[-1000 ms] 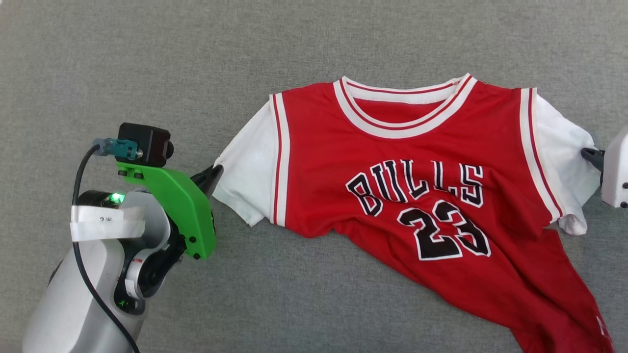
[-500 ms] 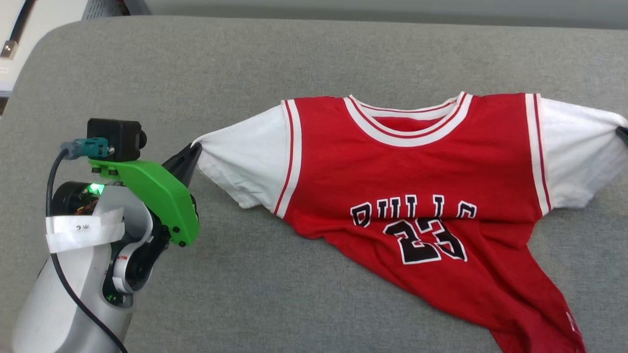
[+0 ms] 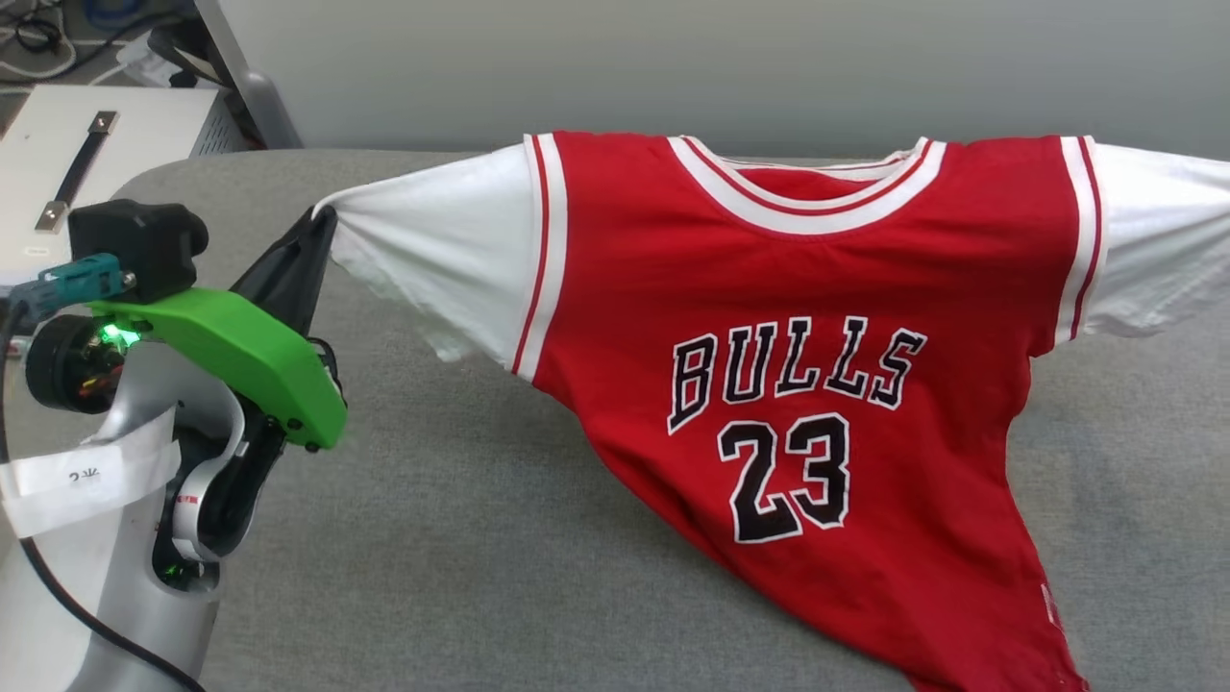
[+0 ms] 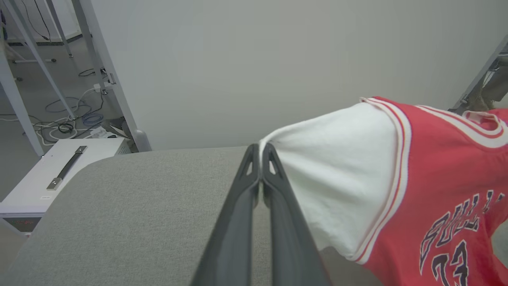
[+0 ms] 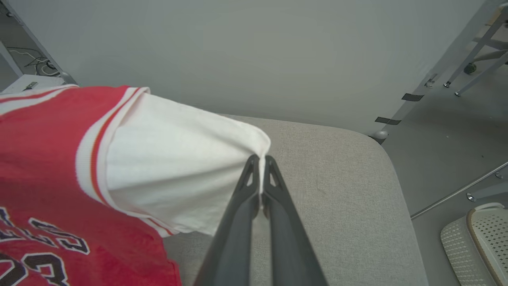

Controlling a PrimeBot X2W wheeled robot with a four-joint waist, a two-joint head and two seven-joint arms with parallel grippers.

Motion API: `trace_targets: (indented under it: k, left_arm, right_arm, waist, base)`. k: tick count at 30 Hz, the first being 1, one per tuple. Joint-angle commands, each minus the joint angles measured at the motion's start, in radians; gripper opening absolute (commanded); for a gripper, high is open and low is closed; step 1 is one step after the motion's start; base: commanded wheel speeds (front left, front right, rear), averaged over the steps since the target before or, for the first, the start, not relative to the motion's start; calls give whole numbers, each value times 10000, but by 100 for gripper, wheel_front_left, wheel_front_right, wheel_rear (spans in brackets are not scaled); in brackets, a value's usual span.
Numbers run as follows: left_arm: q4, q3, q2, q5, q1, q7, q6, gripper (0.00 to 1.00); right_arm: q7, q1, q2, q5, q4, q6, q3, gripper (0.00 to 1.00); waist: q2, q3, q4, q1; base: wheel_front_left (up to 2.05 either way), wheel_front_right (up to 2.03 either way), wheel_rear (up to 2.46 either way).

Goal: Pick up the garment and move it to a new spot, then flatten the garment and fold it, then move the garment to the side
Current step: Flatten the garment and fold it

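The garment [image 3: 788, 279], a red jersey T-shirt with white sleeves and black "BULLS 23" lettering, hangs stretched between its two sleeves above the grey table, its hem trailing down to the lower right. My left gripper [image 3: 322, 219] is shut on the tip of the left white sleeve [image 4: 329, 167], the fingers [image 4: 260, 149] pinching the cuff. My right gripper [image 5: 260, 159] is shut on the tip of the other white sleeve [image 5: 178, 159]. The right sleeve runs off the head view's right edge.
The grey padded table [image 3: 480, 538] has rounded far corners [image 5: 369, 139]. A white box with a handle [image 3: 86, 154] stands beyond the left corner, with cables on the floor. A pale wall [image 3: 673, 67] rises behind. A white perforated basket [image 5: 480, 238] sits on the floor at right.
Both grippers have lifted the garment by its sleeves from lying on the table to hanging stretched. The head camera has tilted up, bringing the table's far edge and the wall into view.
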State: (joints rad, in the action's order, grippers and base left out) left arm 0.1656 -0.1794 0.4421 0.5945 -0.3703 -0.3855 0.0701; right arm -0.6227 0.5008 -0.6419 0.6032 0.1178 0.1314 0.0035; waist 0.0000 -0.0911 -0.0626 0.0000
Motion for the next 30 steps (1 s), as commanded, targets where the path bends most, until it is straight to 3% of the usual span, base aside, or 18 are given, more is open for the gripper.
trace_targets:
  k: [1, 14, 30]
  left_arm:
    - [106, 128, 119, -95, 31, 136, 56, 0]
    - [1200, 1050, 738, -296, -273, 867, 141, 0]
    - [1200, 1215, 1266, -384, -1483, 999, -202, 0]
  right_arm:
    - [126, -189, -29, -45, -208, -7, -62, 0]
    - [416, -147, 158, -183, -1869, -7, -1047, 0]
    - [1264, 1023, 37, 64, -1691, -7, -910, 0]
  waist:
    - [0, 452, 170, 0]
    - [0, 963, 522, 0]
    - [0, 194, 723, 0]
  base:
    - [0, 0, 0]
    - [0, 0, 0]
    - [0, 0, 0]
